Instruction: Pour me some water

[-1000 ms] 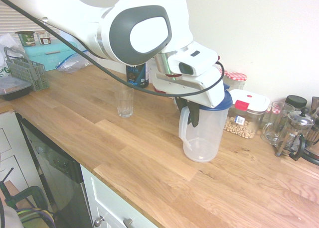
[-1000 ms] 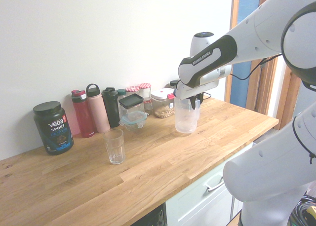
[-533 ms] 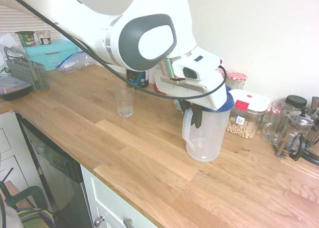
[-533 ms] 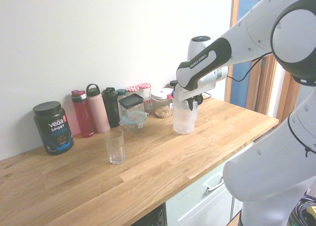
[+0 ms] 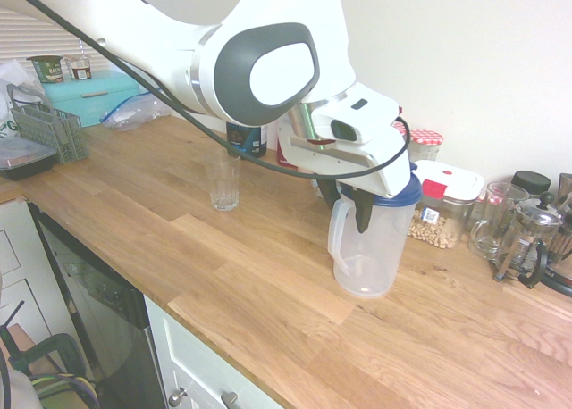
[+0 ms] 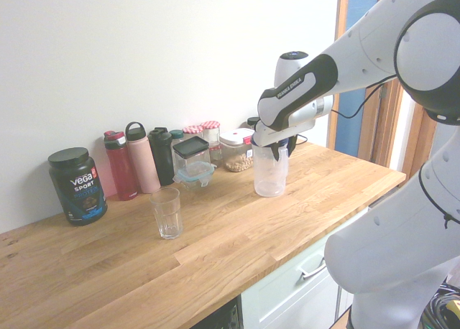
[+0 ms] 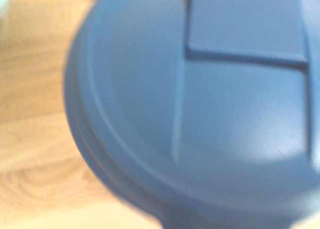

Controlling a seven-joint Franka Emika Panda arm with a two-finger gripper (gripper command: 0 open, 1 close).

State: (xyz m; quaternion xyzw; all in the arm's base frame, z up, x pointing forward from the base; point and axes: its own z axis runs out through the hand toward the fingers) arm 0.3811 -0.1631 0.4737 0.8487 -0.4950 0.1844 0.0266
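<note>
A clear plastic pitcher (image 5: 375,248) (image 6: 269,172) with a blue lid (image 7: 200,114) stands on the wooden counter (image 5: 179,248), its handle turned toward the counter's front. My gripper (image 5: 347,204) (image 6: 277,146) hangs right over it at the top of the handle. The dark fingers (image 5: 364,212) stand apart on either side of the handle. In the wrist view the blurred blue lid fills almost the whole picture. An empty drinking glass (image 5: 223,184) (image 6: 167,212) stands on the counter well to the side of the pitcher, away from the arm.
Along the wall stand a dark protein tub (image 6: 77,185), several bottles (image 6: 136,160), jars and a box of chickpeas (image 5: 440,208). A French press (image 5: 527,239) and a glass mug (image 5: 492,221) sit past the pitcher. A grey rack (image 5: 49,128) is at the far end.
The pitcher has shifted a little sideways with the gripper and now rests on the counter. The fingers, pressed together on the handle before, have spread apart.
</note>
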